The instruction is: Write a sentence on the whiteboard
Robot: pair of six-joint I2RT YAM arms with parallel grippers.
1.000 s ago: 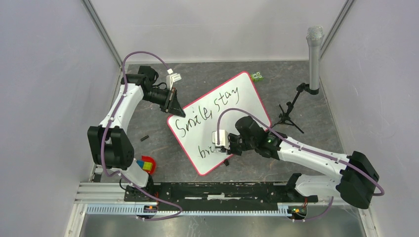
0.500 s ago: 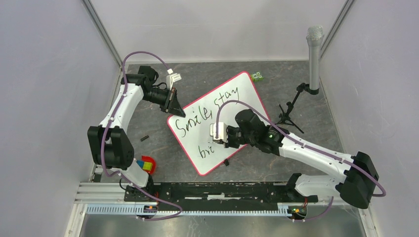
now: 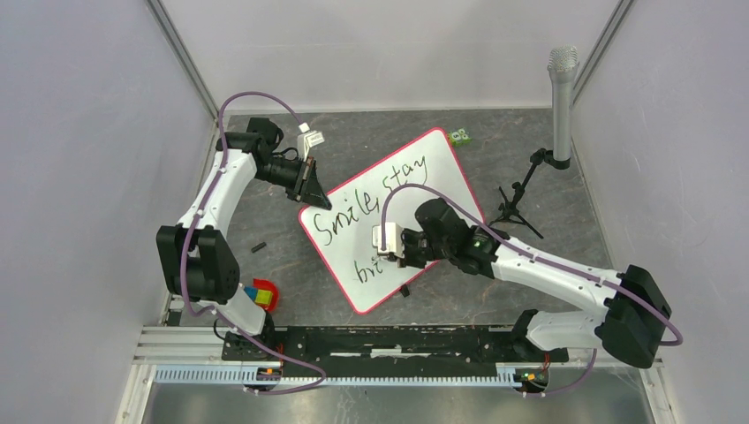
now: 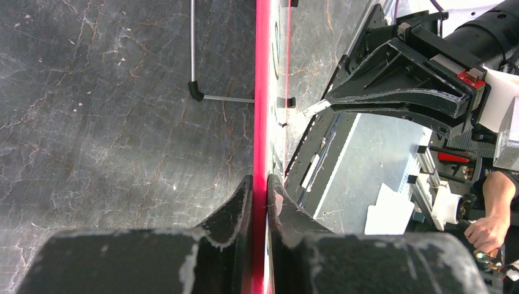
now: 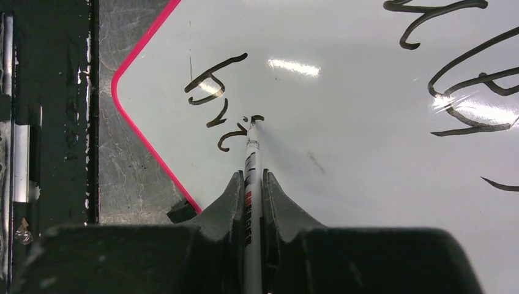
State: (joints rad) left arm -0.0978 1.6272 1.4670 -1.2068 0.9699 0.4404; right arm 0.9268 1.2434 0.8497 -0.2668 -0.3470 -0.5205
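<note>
The whiteboard (image 3: 444,172) lies askew mid-bench (image 3: 371,128), its red far-left edge pinched in the left claw (image 4: 259,184). The right claw (image 5: 252,177) is pinched on a marker (image 5: 251,153) whose tip touches the half-written second line of the sentence (image 3: 349,219), close to the board's near corner. Too much downward push could slide the board in that thin edge grip and skew the letters. The marker might also creep between the fingers, or the low right wrist could smear wet ink.
</note>
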